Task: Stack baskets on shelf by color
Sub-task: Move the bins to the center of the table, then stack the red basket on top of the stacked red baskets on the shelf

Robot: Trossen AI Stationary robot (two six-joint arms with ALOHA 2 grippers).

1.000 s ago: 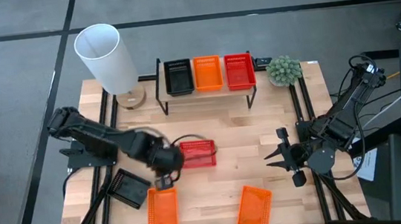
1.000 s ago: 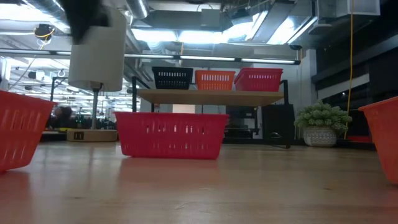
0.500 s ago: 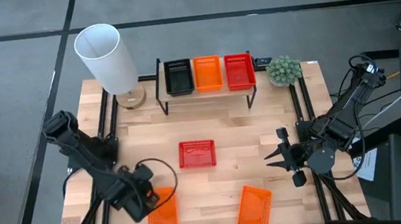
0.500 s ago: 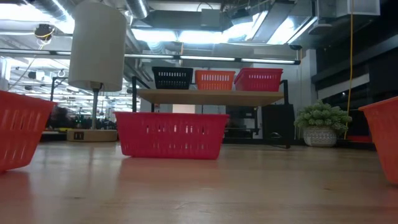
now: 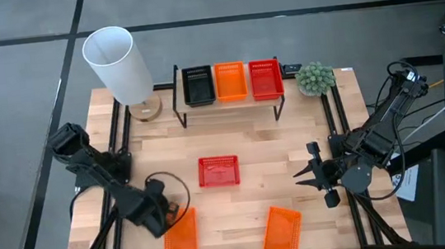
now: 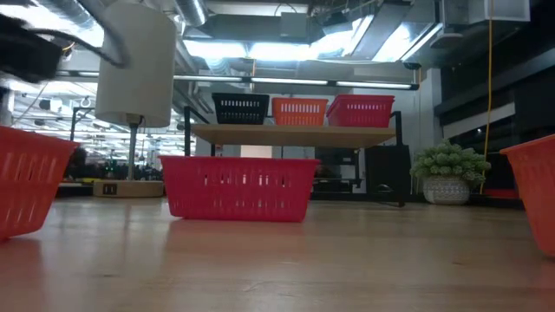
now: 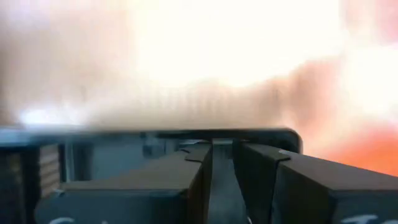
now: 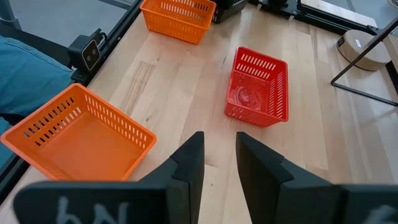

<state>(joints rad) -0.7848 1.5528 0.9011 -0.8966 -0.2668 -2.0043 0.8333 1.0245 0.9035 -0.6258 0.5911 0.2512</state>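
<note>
Shelf (image 5: 229, 107) front open; lamp (image 5: 121, 66) crowds left.

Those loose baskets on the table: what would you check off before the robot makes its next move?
1. Red plastic mesh basket lies upright and free mid-table: ok.
2. Two orange plastic mesh baskets near the front edge, nothing on them: ok.
3. Light-wood shelf on black legs carries black, orange and red stacks with open tops: ok.
4. Left tool beside the left orange basket, holding nothing: ok; fingers nearly together, so open wide enough to grasp: not ok.
5. Right tool waits at the table's right, fingers apart: ok.
6. Black basket at the left arm: cannot tell.
</note>
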